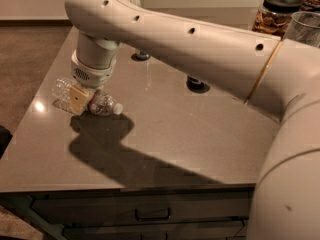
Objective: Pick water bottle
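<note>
Right now, in the one camera view, my gripper (80, 100) is low over the far left part of the table (165, 134), close to its left edge, with my wrist coming straight down onto it from my long pale arm (200, 39). The bottle (103, 103) lies on its side on the tabletop directly under my jaws, across their line. Its clear ribbed base pokes out to my gripper's left and its neck and white cap (118, 109) poke out to the right, toward the near edge. My gripper covers the bottle's middle, but the label is mostly visible. Whether my jaws are closed on the bottle or just set around it, I cannot tell. The bottle appears to rest on the table.

My arm's dark shadow (115, 149) spreads over the table just in front of the gripper. Well off to the right of my jaws, partly under my arm, a dark round thing (198, 85) stands on the table, and another (141, 57) sits behind my wrist. Far to the right and behind are a dark-lidded jar (277, 15) and a clear cup (306, 28). Below the near edge is a drawer handle (152, 215).
</note>
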You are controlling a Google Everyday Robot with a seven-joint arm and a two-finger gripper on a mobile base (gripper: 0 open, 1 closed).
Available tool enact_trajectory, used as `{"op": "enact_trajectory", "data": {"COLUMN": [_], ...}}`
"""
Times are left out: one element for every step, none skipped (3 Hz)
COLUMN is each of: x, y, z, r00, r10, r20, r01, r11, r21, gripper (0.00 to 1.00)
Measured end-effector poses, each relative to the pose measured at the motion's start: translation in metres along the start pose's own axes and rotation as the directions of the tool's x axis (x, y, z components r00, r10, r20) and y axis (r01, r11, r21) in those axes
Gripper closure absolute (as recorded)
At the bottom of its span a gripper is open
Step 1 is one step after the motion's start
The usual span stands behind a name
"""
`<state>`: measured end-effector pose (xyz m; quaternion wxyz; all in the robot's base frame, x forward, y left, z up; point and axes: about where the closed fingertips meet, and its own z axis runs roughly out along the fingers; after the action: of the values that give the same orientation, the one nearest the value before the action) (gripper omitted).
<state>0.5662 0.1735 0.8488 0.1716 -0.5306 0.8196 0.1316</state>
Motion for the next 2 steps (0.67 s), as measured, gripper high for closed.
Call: {"op": "enact_trajectory", "data": {"x": [0.014,0.039], "y": [-0.033,-0.067], "z": [-0.035,-0.093], "r00": [0.998,0.992], "r10": [0.035,0.028], "r20": [0.057,0.123], "r01": [-0.034,-0.025], "r11": [0.9991,0.9993], "r21": [-0.025,-0.027], "gripper": [0.82,1.0]}}
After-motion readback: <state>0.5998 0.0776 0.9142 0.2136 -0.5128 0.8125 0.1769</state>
